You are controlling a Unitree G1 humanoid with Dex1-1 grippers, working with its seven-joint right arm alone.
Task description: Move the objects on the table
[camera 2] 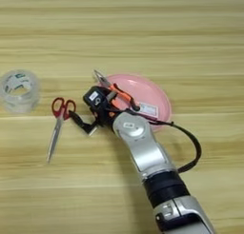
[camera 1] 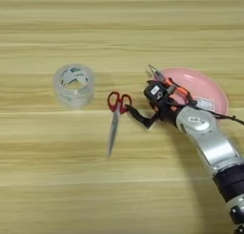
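Scissors [camera 1: 115,122] with red handles lie left of centre, blades pointing toward the lower left, and the right gripper [camera 1: 139,119] sits just beside their handle loops, its two black fingers low over the table [camera 1: 122,33] and pointing left at them. Those fingers stand wide open; they seem to hold nothing. Further left, well apart, stands the clear tape roll [camera 1: 74,84]. Right of centre is the pink plate [camera 1: 217,92], with the small white-red box [camera 1: 206,104] near its lower rim and the orange-black pliers [camera 1: 164,80] lying across its left edge, nose poking out to the upper left; the arm crosses in front of the plate's lower left. By the look of it, the step in hand is a reach for the scissors. Next would be closing over the handles, which lie flat and thin, so the fingers must come right down to the wood.
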